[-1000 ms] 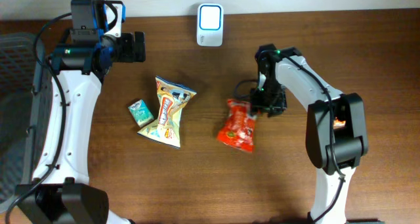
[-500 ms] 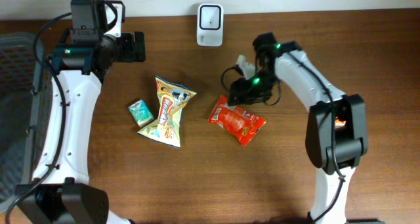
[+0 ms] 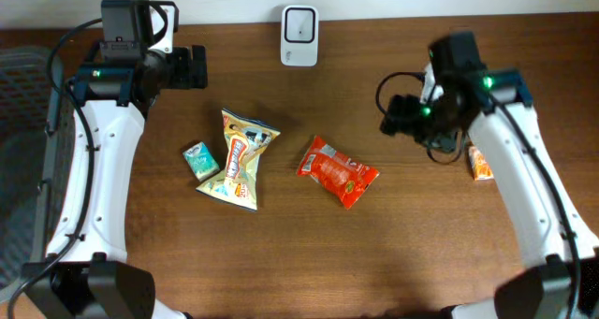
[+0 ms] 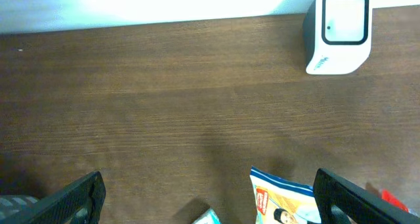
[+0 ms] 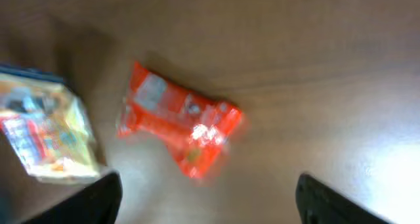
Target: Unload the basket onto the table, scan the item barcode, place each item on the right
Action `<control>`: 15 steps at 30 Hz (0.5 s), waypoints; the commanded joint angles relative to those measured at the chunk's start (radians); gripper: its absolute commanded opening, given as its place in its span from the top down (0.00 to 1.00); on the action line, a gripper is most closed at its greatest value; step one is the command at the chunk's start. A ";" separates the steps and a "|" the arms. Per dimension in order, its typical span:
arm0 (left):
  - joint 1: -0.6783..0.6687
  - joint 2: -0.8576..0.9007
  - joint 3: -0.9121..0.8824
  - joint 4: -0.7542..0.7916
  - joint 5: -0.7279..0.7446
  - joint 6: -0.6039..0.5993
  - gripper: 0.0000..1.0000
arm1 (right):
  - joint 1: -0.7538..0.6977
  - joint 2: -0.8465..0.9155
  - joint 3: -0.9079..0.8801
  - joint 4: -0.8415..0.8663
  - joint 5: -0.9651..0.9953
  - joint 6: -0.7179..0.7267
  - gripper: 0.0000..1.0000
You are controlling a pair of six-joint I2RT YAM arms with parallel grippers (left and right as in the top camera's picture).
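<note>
**A:** What is everything lying on?

**B:** A dark brown wood-grain surface (image 3: 402, 253). A pale strip, wall or edge, runs along its far side. A dark mesh object (image 3: 21, 113) shows at the left border, but I cannot tell what it is.

**A:** Where is the item to scan?

**B:** The red packet (image 3: 338, 171) lies flat near the middle, tilted, with nothing touching it. The white scanner (image 3: 299, 36) stands at the far edge, well apart from it.

**A:** What else is there?

**B:** A yellow snack bag (image 3: 241, 158) lies left of the packet, with a small teal box (image 3: 199, 159) just beside it. An orange pack (image 3: 479, 163) sits far right, partly under the arm.

**A:** Can any writing be read?

**B:** No. The yellow bag has a red banner with lettering and the packet has pale patches, all too small to read. The right wrist view is blurred.

**A:** And the pincers?

**B:** The left pincer (image 3: 198, 66) hangs near the far left corner, spread wide and empty. The right pincer (image 3: 393, 121) is right of the packet, clear of it, its fingers also spread with nothing between them.
</note>
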State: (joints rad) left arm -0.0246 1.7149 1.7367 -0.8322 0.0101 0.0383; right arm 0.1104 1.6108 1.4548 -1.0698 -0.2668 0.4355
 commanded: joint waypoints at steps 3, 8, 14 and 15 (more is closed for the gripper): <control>0.006 0.005 0.002 0.000 -0.007 0.016 0.01 | -0.008 0.028 -0.372 0.299 -0.298 0.212 0.01; 0.006 0.005 0.002 0.000 -0.007 0.016 0.01 | 0.030 0.031 -0.463 0.428 -0.187 0.371 0.01; 0.006 0.005 0.002 0.000 -0.007 0.016 0.01 | 0.108 0.082 -0.551 0.575 -0.166 0.438 0.01; 0.006 0.005 0.002 0.000 -0.007 0.016 0.01 | 0.121 0.094 -0.560 0.607 -0.169 0.438 0.01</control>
State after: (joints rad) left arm -0.0246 1.7149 1.7367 -0.8333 0.0097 0.0383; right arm 0.1944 1.6672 0.9253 -0.5167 -0.4530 0.8242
